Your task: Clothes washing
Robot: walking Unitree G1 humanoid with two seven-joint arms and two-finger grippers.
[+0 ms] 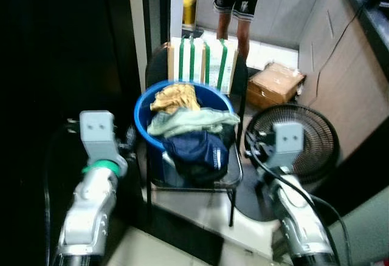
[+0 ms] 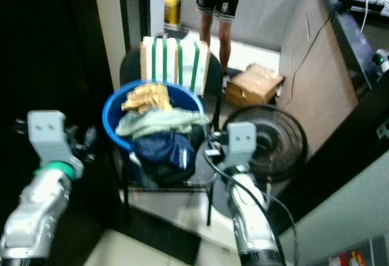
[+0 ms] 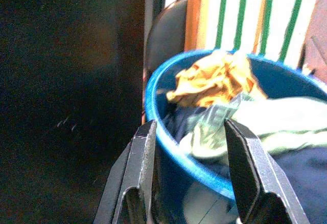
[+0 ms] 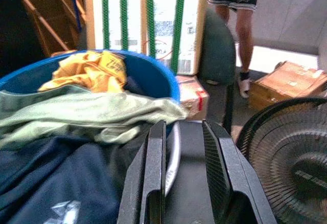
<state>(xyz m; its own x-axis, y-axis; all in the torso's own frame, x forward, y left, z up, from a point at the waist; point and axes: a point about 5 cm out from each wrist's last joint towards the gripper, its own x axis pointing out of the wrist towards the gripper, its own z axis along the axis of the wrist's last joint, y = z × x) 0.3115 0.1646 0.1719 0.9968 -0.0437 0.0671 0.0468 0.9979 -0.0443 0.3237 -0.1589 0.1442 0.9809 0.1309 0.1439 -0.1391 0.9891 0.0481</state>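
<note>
A blue basin stands on a black chair, heaped with clothes: a yellow cloth at the back, a pale green one across the middle and a dark navy garment hanging over the front. My left gripper is open beside the basin's left wall, and the blue rim shows between its fingers. My right gripper is open at the chair's right side, just past the basin, with the seat's edge between its fingers.
A white box with green straps leans against the chair's back. A black floor fan stands right of the chair, close to my right arm. A cardboard box lies behind, where a person's legs stand. Dark wall on the left.
</note>
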